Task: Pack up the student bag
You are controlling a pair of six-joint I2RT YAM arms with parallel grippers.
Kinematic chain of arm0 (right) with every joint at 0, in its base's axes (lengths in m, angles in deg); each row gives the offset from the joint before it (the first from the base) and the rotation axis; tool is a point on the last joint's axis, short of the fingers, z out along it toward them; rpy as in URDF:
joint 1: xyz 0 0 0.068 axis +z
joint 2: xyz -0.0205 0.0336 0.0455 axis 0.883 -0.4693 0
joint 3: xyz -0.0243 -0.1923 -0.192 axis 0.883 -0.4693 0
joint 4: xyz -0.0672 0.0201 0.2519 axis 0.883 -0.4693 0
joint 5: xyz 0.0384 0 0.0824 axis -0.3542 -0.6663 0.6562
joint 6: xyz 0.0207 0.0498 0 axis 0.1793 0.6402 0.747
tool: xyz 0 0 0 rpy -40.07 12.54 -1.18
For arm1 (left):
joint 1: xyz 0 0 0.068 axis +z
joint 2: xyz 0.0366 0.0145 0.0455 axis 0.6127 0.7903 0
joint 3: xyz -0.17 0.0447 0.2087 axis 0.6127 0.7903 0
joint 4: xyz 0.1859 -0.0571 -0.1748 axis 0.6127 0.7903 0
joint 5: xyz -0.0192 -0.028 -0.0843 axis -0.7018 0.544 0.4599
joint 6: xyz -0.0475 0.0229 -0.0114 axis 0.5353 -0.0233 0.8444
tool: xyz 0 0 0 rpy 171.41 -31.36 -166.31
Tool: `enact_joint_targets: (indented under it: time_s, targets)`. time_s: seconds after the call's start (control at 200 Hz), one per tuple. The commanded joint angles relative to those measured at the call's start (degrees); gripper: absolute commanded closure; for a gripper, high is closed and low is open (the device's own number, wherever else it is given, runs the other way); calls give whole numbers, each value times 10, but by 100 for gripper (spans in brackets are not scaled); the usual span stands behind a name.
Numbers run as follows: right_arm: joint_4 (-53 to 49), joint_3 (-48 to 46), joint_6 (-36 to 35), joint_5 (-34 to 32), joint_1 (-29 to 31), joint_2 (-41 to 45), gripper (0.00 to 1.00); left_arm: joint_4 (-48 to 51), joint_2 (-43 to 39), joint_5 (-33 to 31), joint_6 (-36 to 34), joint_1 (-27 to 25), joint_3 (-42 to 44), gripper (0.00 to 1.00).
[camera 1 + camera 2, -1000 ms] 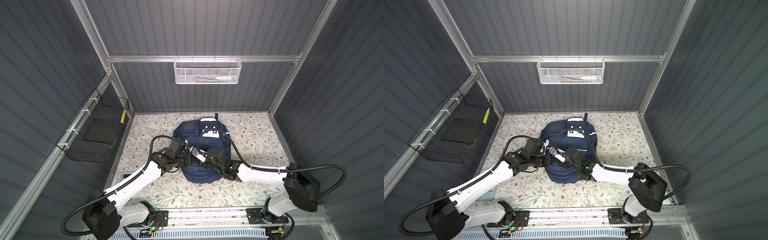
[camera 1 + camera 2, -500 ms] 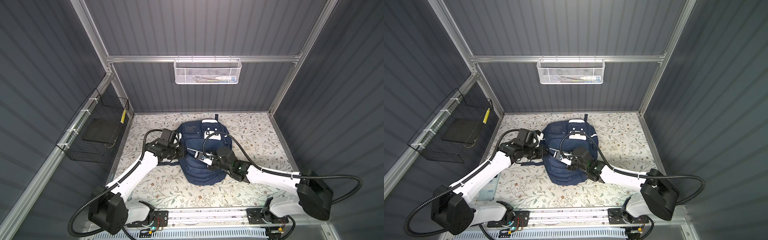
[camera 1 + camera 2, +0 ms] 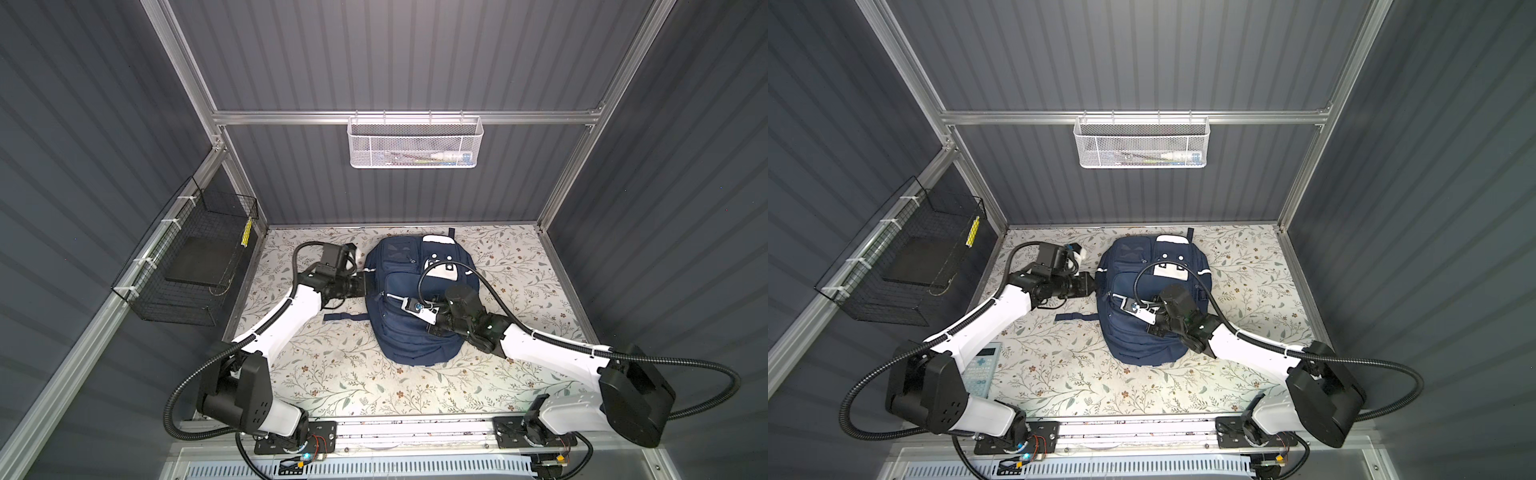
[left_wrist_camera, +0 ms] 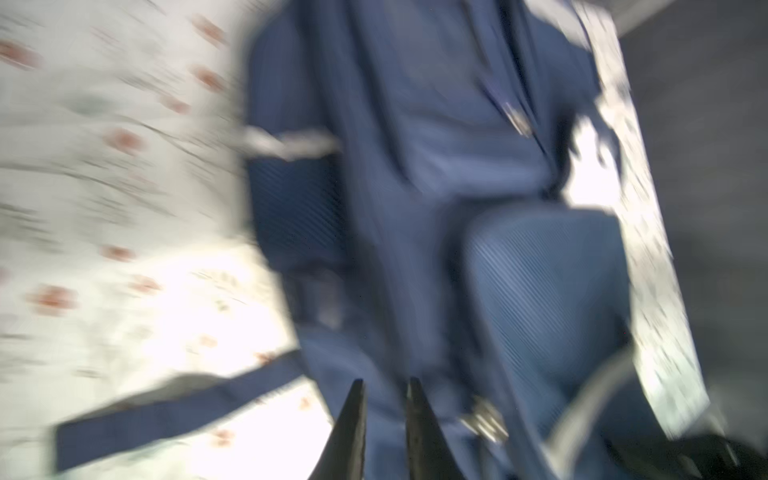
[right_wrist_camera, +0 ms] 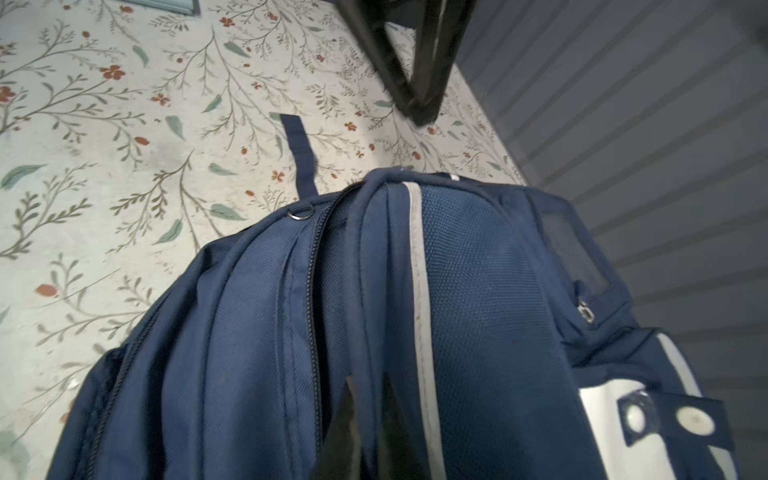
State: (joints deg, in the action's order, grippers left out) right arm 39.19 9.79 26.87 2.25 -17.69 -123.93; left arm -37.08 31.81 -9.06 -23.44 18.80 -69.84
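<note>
Your student bag (image 3: 399,340) lies flat mid-table, nearer the back wall, with one loose strap (image 3: 345,318) trailing off its left side. Your right gripper (image 5: 370,390) reaches in from the right over the bag's middle, clamped tight on a raised fabric ridge between the zip (image 5: 311,291) and the white stripe (image 5: 419,291). Your left gripper (image 4: 384,386) sits at the bag's left edge. Its fingers (image 4: 353,415) stand a little apart, and that wrist view is too blurred to tell whether any cloth is caught between them.

The surface is a pale floral-print tabletop (image 3: 332,374). Grey ribbed walls (image 3: 374,62) on aluminium framing close in three sides. A white mesh basket (image 3: 365,145) hangs on the back rail, its contents too small to name. A black wire basket (image 3: 178,299) on the left wall holds a dark flat slab (image 3: 199,266). In a top view a pale calculator (image 3: 982,365) lies partly under your left arm.

The yellow tag (image 3: 247,232) on the wire basket and the marks on the bag's white patches (image 3: 444,272) are too small to read.
</note>
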Motion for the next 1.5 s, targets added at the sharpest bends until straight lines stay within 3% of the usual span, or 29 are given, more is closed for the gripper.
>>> enact_joint_targets:
  time_s: [0.0, 0.055, 0.115, 0.215, 0.305, 0.4, 0.485, 0.695, 0.785, 0.961, 1.181, 1.291, 1.341, 1.421, 1.491]
  targets:
    - [-49, 6, 0, 38, 3, 4, 97, -24, 2, -75, 8, 8, 3, 79]
    - [-49, 10, 2, 32, 3, 0, 97, -14, -2, -86, 8, 8, 3, 79]
    - [-47, 16, 12, 26, 3, -5, 94, 4, -14, -100, 9, 8, 5, 70]
    - [-39, 37, 65, 14, 6, -18, 69, 80, -37, -153, 16, 8, 4, 54]
    - [-32, 53, 118, 9, 13, -26, 57, 144, -74, -203, 37, 15, 28, 37]
    - [-5, 49, 159, -3, 26, -21, 50, 175, -124, -162, 69, 68, 78, 17]
    - [44, 30, 206, 15, 29, -9, 43, 202, -164, -140, 88, 108, 113, 7]
    - [191, -14, 312, 53, 30, -1, 30, 254, -198, -188, 76, 204, 155, 1]
    - [198, -11, 343, 73, 33, 5, 27, 258, -198, -204, 78, 237, 156, 0]
    - [141, 2, 311, 45, 58, 7, 23, 255, -163, -247, 81, 281, 121, 0]
    - [105, -1, 291, 26, 61, 7, 20, 187, -168, -210, 71, 373, 184, 0]
    - [103, -2, 291, 32, 62, 8, 19, 181, -170, -250, 58, 396, 179, 0]
    - [103, -3, 289, 33, 62, 7, 18, 177, -161, -240, 47, 436, 178, 0]
    - [109, -7, 288, 32, 62, 7, 18, 158, -138, -172, 48, 508, 179, 0]
    - [114, -8, 288, 39, 62, 6, 17, 137, -124, -170, 53, 524, 179, 0]
